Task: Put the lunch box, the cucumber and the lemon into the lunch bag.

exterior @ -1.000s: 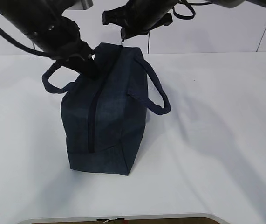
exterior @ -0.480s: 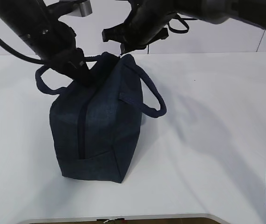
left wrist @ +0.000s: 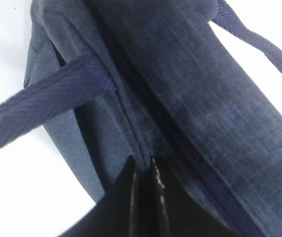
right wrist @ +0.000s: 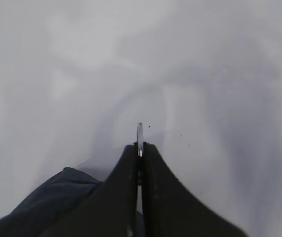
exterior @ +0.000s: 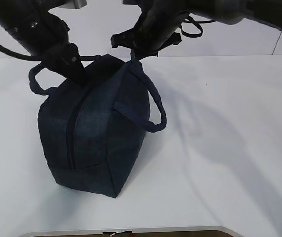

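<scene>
The lunch bag (exterior: 94,133) stood on the white table (exterior: 229,148), zipper closed. The left gripper (left wrist: 144,168) had its jaws pinched on the bag's top fabric; the right gripper (right wrist: 140,148) clamped the silver ring pull (right wrist: 140,132).

Slanted front view, two close wrist-views

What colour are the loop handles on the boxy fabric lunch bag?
Dark navy, matching the lunch bag; clearest on the loop handle in the left wrist view.

Lunch bag (exterior: 94,133) contents hidden behind closed navy fabric; both arms cut off at the exterior view's top edge.
</scene>
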